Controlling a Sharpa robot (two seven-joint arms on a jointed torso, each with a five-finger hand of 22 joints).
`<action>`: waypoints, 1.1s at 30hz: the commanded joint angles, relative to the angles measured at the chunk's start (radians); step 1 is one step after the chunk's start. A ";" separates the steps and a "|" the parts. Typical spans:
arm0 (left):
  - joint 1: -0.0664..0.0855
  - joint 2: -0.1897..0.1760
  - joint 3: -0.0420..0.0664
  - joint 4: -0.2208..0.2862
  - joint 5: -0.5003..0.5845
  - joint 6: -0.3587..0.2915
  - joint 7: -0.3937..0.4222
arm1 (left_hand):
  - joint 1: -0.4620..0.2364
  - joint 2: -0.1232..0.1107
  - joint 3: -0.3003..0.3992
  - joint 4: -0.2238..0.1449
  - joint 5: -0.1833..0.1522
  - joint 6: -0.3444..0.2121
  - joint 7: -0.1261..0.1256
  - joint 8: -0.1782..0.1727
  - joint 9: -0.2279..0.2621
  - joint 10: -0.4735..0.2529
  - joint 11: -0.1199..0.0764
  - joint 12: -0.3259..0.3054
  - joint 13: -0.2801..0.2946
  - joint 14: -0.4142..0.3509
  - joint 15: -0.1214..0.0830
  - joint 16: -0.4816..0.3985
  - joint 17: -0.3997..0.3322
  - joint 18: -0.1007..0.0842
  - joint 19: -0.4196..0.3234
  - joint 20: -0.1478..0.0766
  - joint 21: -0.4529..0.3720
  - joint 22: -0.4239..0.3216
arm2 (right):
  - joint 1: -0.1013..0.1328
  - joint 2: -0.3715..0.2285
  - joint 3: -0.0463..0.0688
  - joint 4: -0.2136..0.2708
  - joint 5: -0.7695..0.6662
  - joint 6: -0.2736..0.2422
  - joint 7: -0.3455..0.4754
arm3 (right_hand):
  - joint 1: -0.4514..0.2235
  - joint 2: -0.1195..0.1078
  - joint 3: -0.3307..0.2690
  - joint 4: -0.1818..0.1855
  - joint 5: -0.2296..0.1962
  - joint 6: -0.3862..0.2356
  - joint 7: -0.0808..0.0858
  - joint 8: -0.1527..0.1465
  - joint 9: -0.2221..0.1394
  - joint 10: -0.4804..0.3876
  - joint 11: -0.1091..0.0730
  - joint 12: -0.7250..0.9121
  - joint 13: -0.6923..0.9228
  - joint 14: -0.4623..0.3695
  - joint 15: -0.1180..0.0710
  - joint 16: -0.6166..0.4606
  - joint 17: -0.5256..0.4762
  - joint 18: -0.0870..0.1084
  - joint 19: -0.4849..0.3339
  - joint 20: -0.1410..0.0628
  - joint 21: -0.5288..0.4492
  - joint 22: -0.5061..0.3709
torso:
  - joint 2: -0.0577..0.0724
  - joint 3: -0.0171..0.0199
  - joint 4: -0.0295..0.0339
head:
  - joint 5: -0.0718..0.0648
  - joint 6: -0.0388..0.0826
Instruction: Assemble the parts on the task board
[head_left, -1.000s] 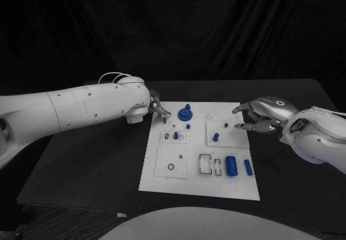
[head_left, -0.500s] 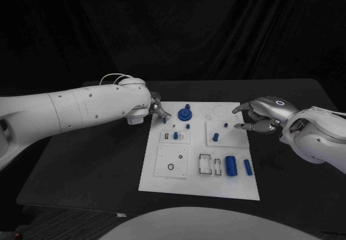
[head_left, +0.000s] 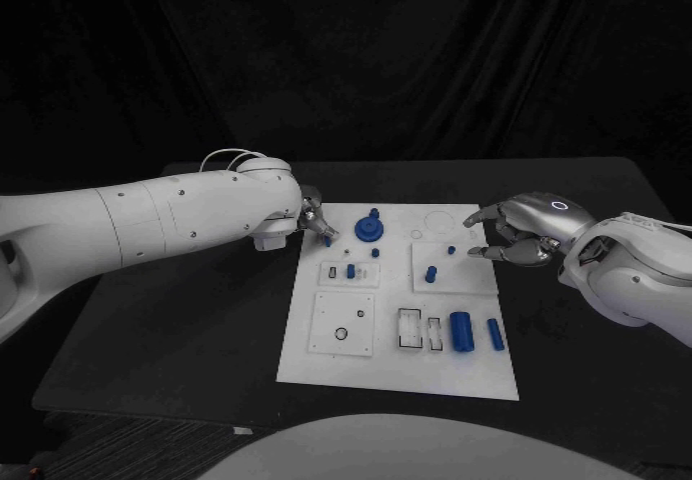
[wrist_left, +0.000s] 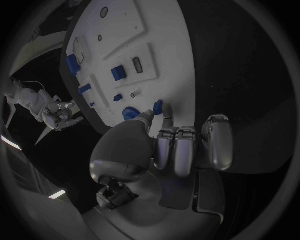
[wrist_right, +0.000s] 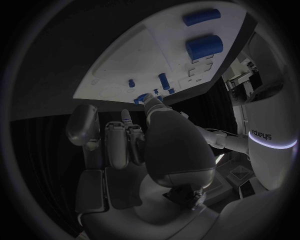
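At the far left corner of the task board (head_left: 325, 345), the left hand (head_left: 313, 219) reaches for a small blue peg (wrist_left: 158, 106) with thumb and fingertip, just beside the blue gear (head_left: 371, 230). Near the board's right edge, the right hand (head_left: 516, 232) hovers with fingers curled in, holding nothing I can see. Two blue cylinders (head_left: 463, 331) lie toward the board's near right corner.
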 joint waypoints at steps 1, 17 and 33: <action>-0.003 0.002 0.001 0.003 -0.001 0.017 0.019 | 0.012 0.000 0.002 -0.010 0.011 0.008 0.000 -0.004 -0.002 0.103 -0.006 -0.001 0.263 0.104 -0.007 0.003 0.263 -0.001 -0.002 -0.006 -0.007 0.122 | -0.005 0.001 0.001 -0.001 -0.002 0.000 -0.009 | -0.002 0.008 -0.001 -0.002 0.006 0.006 -0.002 -0.006 -0.001 0.018 -0.007 -0.006 0.155 0.070 -0.007 -0.003 0.129 0.012 -0.005 -0.002 -0.006 0.119 | 0.000 0.0004 -0.0005 | 0.001 0.000; -0.004 0.001 0.001 0.005 -0.001 0.006 0.036 | 0.063 -0.015 0.059 -0.059 0.146 0.041 -0.016 0.005 0.011 0.103 -0.020 -0.001 0.263 0.104 -0.019 0.003 0.263 -0.003 0.006 -0.017 -0.003 0.133 | -0.009 0.001 0.001 -0.005 -0.002 0.004 -0.009 | -0.002 0.008 -0.001 -0.003 0.006 0.007 -0.002 -0.006 -0.002 0.015 -0.006 -0.009 0.152 0.069 -0.007 -0.007 0.126 0.014 -0.008 -0.002 -0.016 0.116 | 0.001 0.0001 0.0006 | 0.003 0.000; -0.003 -0.029 0.001 0.047 -0.001 -0.039 0.040 | 0.068 -0.070 0.262 -0.119 0.195 0.052 -0.021 0.010 0.035 0.103 -0.027 -0.001 0.263 0.104 -0.027 0.003 0.263 -0.004 0.012 -0.027 -0.007 0.140 | -0.009 0.000 0.001 -0.006 -0.002 0.011 -0.014 | -0.001 0.010 0.000 -0.003 0.007 0.008 -0.001 -0.006 -0.002 0.010 -0.006 -0.016 0.145 0.068 -0.007 -0.013 0.120 0.015 -0.010 -0.001 -0.025 0.114 | 0.000 -0.0001 0.0014 | 0.002 0.000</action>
